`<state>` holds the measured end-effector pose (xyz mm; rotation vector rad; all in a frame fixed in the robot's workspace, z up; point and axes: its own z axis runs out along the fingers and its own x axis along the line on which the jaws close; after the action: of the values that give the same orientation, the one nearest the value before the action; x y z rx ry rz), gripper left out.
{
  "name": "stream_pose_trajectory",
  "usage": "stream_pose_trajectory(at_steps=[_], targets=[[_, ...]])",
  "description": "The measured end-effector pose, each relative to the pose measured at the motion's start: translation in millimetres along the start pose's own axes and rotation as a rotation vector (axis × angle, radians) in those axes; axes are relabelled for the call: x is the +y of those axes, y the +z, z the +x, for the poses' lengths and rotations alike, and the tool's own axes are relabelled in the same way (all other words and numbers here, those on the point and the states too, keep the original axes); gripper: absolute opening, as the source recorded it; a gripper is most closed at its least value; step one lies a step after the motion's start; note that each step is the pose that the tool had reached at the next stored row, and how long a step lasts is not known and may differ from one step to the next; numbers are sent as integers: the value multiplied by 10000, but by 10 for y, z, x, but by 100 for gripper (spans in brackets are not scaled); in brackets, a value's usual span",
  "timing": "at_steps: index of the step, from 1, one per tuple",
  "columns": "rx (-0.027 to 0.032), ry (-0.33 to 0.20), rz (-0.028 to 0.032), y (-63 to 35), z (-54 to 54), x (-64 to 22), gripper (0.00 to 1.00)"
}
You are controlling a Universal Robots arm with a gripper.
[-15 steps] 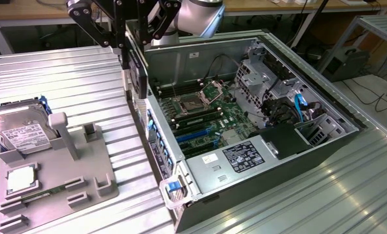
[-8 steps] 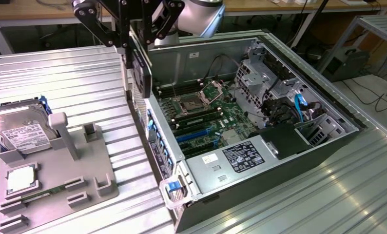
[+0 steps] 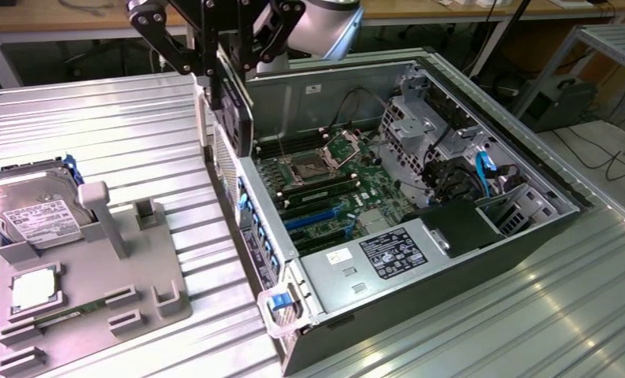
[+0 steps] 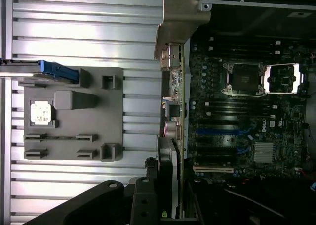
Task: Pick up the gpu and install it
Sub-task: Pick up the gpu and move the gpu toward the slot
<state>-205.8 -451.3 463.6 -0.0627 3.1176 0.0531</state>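
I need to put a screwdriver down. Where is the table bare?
The ribbed metal table is bare behind the grey plastic holder, at the exterior view's upper left, and in front of the open black computer case at its lower right. The strip between holder and case is narrow; the gripper holds the flat gpu card at the case wall.

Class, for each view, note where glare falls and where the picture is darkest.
Exterior view: glare streaks the ribbed metal table; the gpu reads dark against it. Wrist view: the table glares white, the motherboard is dim, and its socket cover gleams.
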Motion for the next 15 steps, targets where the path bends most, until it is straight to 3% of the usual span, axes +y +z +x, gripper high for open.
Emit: stream_pose_trajectory(at_steps=[15], targets=[[0, -5, 0, 3, -128, -5, 28]])
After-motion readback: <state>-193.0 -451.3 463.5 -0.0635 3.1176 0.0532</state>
